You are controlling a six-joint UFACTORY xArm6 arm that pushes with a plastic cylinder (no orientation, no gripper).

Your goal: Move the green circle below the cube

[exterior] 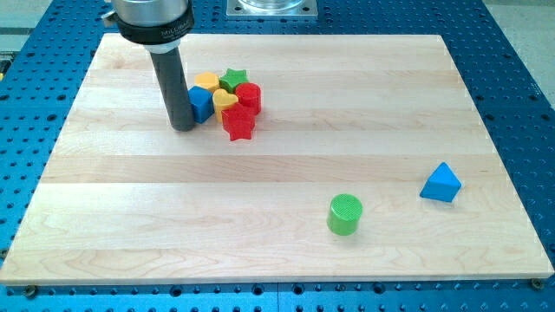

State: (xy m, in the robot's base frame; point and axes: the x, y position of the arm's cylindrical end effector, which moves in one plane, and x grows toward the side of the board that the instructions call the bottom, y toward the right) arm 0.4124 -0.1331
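Observation:
The green circle (pixel 345 213), a short green cylinder, stands alone on the wooden board (pixel 130 208) at the view's lower right. The blue cube (pixel 200 103) sits at the left of a tight cluster near the view's top centre. My tip (pixel 183 127) rests on the board just left of the blue cube, touching or nearly touching it. The tip is far up and left of the green circle.
The cluster also holds a yellow block (pixel 206 82), a green star (pixel 232 79), a yellow heart (pixel 225 99), a red cylinder (pixel 248 96) and a red star (pixel 238 122). A blue triangle block (pixel 441 183) lies at the view's right.

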